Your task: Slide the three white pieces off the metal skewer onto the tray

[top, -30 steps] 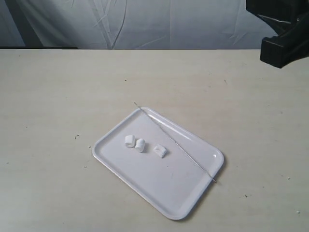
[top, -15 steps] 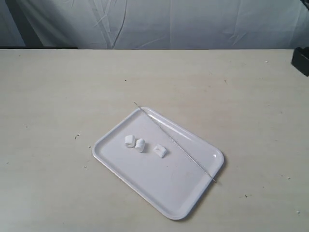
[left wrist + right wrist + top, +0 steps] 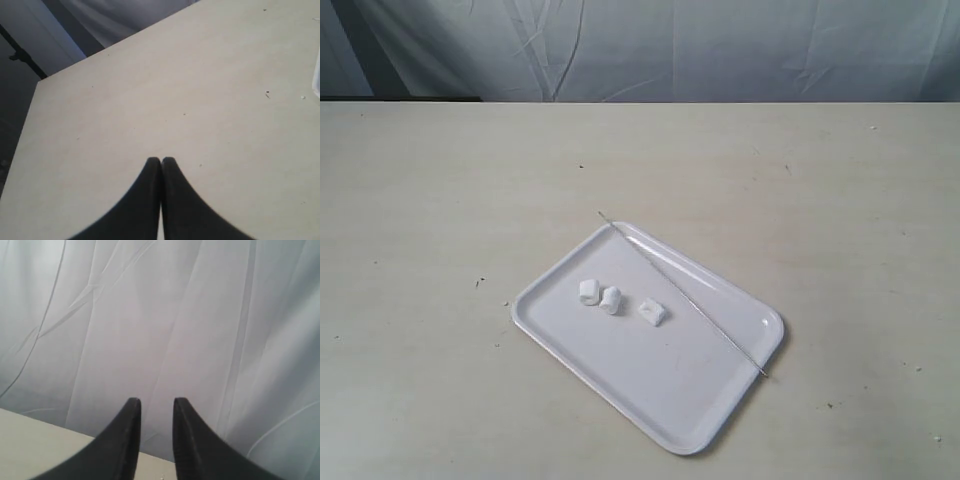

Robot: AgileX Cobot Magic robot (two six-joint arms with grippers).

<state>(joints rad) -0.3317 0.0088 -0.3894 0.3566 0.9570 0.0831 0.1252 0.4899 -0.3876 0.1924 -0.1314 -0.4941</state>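
Three small white cylinders (image 3: 611, 300) lie on one glossy white rectangular tray (image 3: 660, 400), with one thin metal skewer (image 3: 682, 294) just at their 2 o'clock. The left gripper (image 3: 161, 161) has its fingers pressed together and the right gripper (image 3: 157, 402) is slightly parted; the exterior view shows neither.

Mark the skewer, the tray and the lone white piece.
metal skewer (image 3: 682, 294), exterior view, middle of the rod.
tray (image 3: 660, 380), exterior view, bare floor near the front.
lone white piece (image 3: 652, 312), exterior view, its top.
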